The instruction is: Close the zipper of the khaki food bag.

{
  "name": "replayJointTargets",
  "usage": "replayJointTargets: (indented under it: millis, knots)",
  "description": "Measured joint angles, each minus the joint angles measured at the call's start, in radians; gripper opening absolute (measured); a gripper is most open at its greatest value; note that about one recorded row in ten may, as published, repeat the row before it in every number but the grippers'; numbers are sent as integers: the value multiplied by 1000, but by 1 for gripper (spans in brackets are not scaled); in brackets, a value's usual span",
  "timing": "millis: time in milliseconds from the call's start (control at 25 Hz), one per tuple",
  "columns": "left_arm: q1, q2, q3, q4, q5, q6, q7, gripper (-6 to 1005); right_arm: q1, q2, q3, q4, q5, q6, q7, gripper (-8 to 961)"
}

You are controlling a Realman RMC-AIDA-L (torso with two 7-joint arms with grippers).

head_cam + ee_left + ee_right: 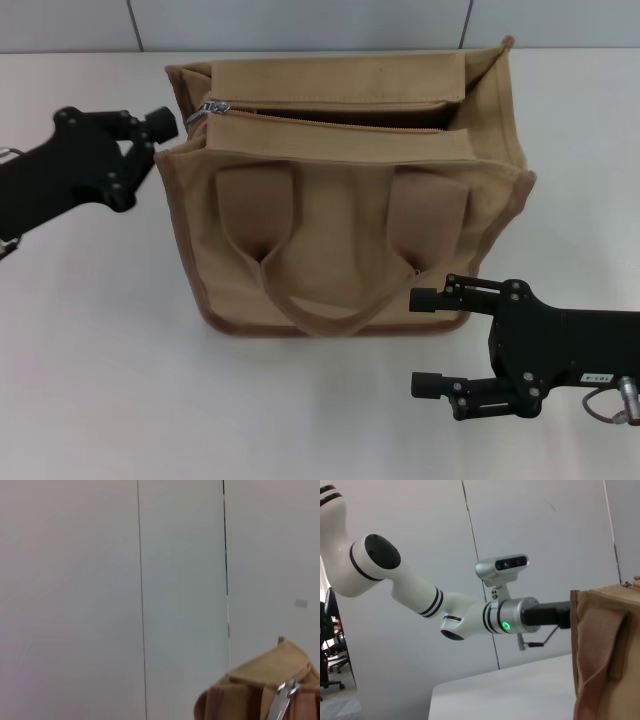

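Khaki food bag [350, 200] stood upright on the white table [100, 380] with its zipper [330, 120] open.

Its silver pull tab [212, 110] sat at the end of the zipper line on the robot's left, and the two fabric flaps were parted along most of their length, showing a dark gap. The left gripper [160, 125] was at the bag's upper left corner, just beside the pull tab; its jaws were closed. In the left wrist view the tab [282, 700] hung shiny against the tan corner. The right gripper [425, 340] was low at the bag's front right corner, jaws spread wide and holding nothing, its upper finger close to the bag's lower edge. One looped strap handle drooped down the front face.
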Motion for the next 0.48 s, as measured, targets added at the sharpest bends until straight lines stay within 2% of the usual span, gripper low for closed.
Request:
replayJointTargets:
  millis: [200,480]
  knots:
    - [26,30,1,-1,-60,64,-19,0,-2,0,0,-1,0,0,0,817]
    - [24,48,37,10,-43,45,-93,2,-3,0,0,-1,0,0,0,817]
